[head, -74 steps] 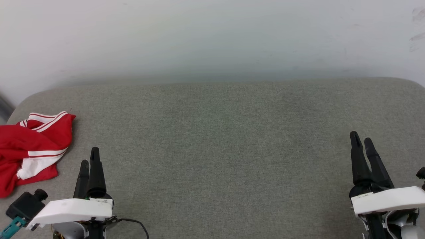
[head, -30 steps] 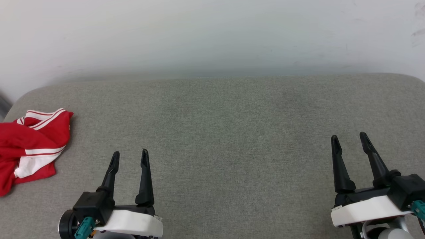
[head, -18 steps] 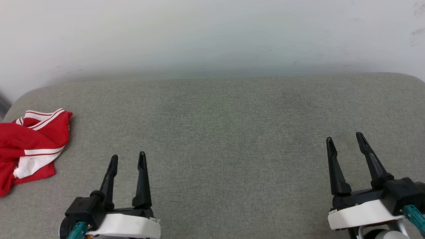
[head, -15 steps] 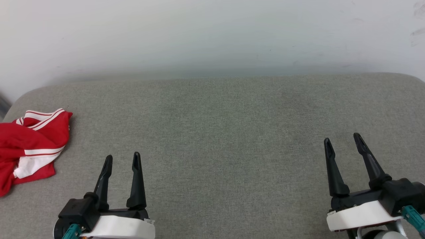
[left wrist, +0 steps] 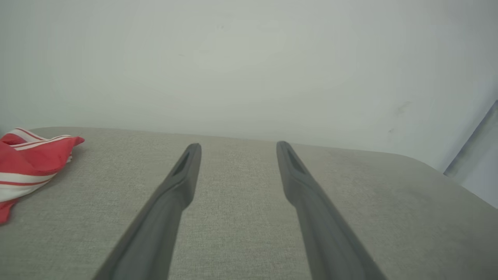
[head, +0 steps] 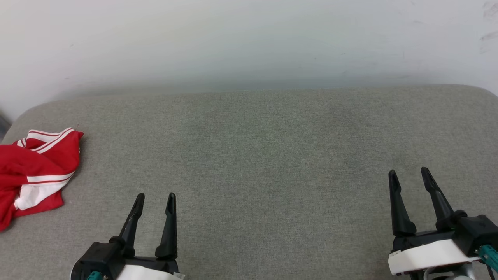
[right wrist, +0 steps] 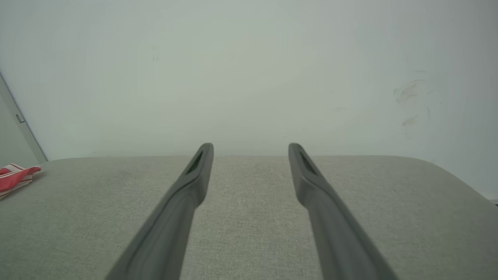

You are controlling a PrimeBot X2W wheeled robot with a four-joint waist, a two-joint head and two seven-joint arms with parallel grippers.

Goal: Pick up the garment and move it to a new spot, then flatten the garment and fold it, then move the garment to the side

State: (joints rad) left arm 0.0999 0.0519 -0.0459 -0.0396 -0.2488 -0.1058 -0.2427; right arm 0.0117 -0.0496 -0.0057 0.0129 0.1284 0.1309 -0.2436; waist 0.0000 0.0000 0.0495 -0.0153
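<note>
Garment lies crumpled at the left edge of the cushion, ungrasped; I judge pick-up pending. My left tool and right tool stand wide, empty. Next, the left tool should reach left.

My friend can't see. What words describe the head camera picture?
A crumpled red and white shirt lies at the far left of a grey cushion, before a pale wall. At the bottom, the left end effector and the right end effector stand open and empty, apart from the shirt.
</note>
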